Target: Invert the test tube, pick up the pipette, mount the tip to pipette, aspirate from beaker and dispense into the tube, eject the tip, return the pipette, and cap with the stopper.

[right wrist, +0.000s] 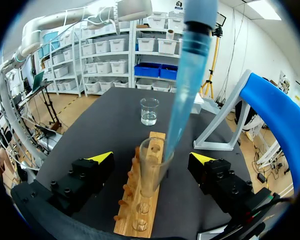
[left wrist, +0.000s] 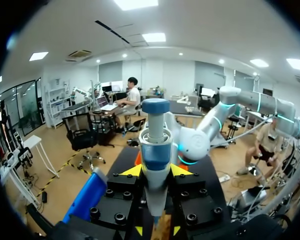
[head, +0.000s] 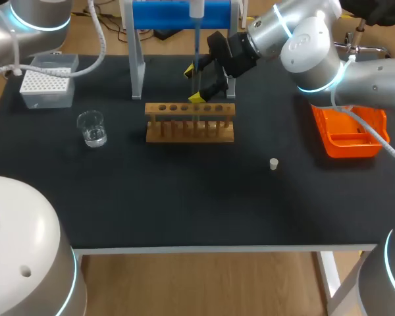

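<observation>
A clear test tube (right wrist: pixel 151 172) stands upright in the wooden rack (head: pixel 191 123), (right wrist: pixel 140 210). My right gripper (head: pixel 194 84), (right wrist: pixel 151 159) is open, its yellow tips wide on either side of the tube and not touching it. The blue-and-white pipette (left wrist: pixel 155 145) sits between the fingers of my left gripper (left wrist: pixel 155 172), which is shut on it. Its translucent blue tip (right wrist: pixel 182 100) points down into the tube's mouth. In the head view only the pipette (head: pixel 196 9) shows; the left gripper is hidden above. Water stands in the glass beaker (head: pixel 92 128), (right wrist: pixel 149 111).
A white tip box (head: pixel 47 82) sits at the back left. The blue pipette stand (head: pixel 184 16), (right wrist: pixel 280 115) rises behind the rack. A small white stopper (head: pixel 274 164) lies on the black mat at the right, near an orange bin (head: pixel 349 131).
</observation>
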`<state>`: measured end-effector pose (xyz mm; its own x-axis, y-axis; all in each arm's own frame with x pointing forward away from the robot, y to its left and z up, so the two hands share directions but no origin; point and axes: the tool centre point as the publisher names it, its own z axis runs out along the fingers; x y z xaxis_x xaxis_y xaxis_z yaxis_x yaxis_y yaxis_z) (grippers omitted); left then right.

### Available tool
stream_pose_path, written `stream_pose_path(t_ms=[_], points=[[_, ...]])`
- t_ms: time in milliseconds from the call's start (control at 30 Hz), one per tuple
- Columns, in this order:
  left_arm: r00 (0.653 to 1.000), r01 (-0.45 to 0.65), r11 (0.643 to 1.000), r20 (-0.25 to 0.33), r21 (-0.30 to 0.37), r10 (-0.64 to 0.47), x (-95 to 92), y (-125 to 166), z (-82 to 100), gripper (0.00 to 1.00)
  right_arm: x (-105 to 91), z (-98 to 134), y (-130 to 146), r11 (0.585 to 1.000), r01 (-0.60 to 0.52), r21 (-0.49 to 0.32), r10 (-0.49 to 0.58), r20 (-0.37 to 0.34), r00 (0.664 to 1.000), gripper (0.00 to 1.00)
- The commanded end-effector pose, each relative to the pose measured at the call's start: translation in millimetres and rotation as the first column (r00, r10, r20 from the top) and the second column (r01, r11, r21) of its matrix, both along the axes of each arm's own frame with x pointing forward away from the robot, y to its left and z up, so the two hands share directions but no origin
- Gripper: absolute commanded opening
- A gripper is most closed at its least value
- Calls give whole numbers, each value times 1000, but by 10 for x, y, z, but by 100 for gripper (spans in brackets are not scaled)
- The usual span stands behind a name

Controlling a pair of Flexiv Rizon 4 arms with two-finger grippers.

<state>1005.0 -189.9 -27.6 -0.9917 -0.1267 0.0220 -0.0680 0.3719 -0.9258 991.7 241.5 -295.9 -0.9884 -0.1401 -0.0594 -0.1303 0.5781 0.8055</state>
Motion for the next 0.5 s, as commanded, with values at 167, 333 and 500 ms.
stream_pose_path(t_ms=[167, 333, 500], points=[[1000, 3, 1000, 3, -1, -3, -75, -42, 31, 0, 2, 13, -9, 1000, -2, -5, 2, -2, 1000, 100], [1000, 1, 1000, 5, 4, -1, -145, -75, 46, 0, 2, 13, -9, 1000, -2, -5, 2, -2, 1000, 100], [1000, -3, 1000, 5, 13, 3, -211, -97, 55, 0, 2, 13, -9, 1000, -2, -5, 2, -2, 1000, 100]])
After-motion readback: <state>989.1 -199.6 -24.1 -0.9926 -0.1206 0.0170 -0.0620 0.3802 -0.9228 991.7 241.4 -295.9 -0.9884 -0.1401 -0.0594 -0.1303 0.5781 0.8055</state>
